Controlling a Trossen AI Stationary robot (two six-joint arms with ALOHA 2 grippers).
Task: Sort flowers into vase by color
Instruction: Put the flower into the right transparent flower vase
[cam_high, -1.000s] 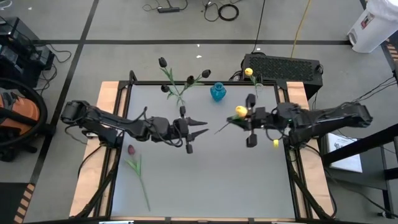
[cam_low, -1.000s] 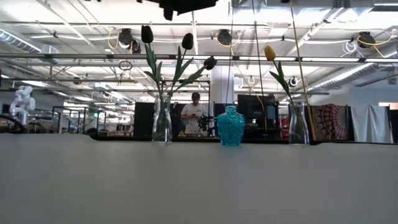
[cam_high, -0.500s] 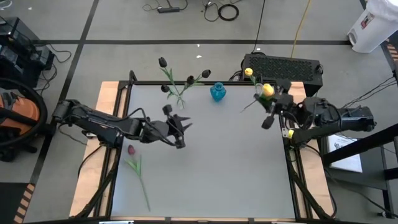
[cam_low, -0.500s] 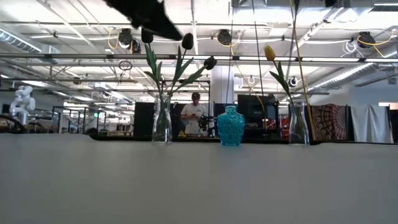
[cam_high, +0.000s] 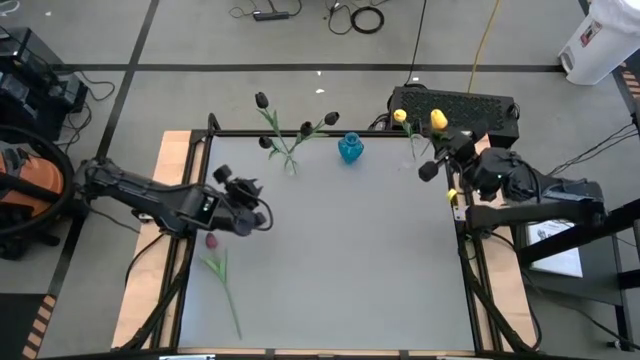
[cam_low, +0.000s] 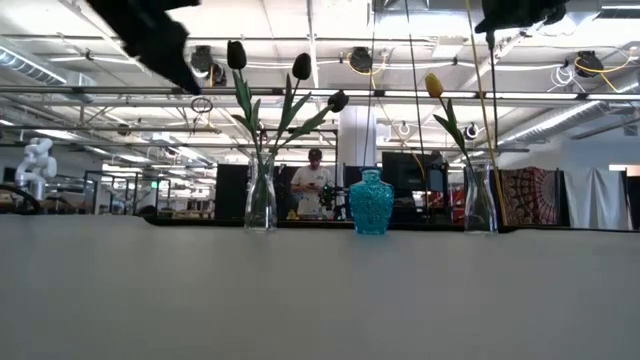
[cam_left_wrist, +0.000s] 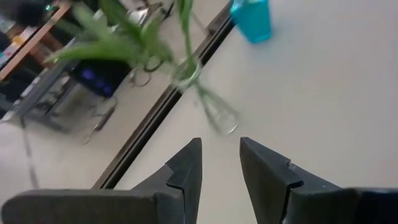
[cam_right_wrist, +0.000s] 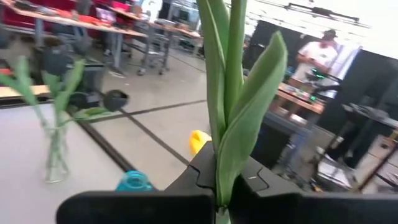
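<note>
So we watched the right gripper (cam_high: 437, 160), clamped on a yellow tulip (cam_high: 438, 120), swing to the table's (cam_high: 340, 260) far right corner; left gripper (cam_high: 237, 190), fingers apart, retreated toward the purple tulip (cam_high: 212, 241) near the left edge.

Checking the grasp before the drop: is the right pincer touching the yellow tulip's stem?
Touching. The right wrist view shows the right pincer shut on the yellow tulip, its green stem and leaves rising straight out from between the dark fingers.

The table (cam_high: 340, 260) lies bare from centre toward 6 o'clock. Three vases block the 12 o'clock edge: black-tulip vase (cam_low: 261, 195), blue vase (cam_low: 371, 203), yellow-tulip vase (cam_low: 479, 198). A red tulip (cam_high: 221, 272) lies at 8 o'clock.
</note>
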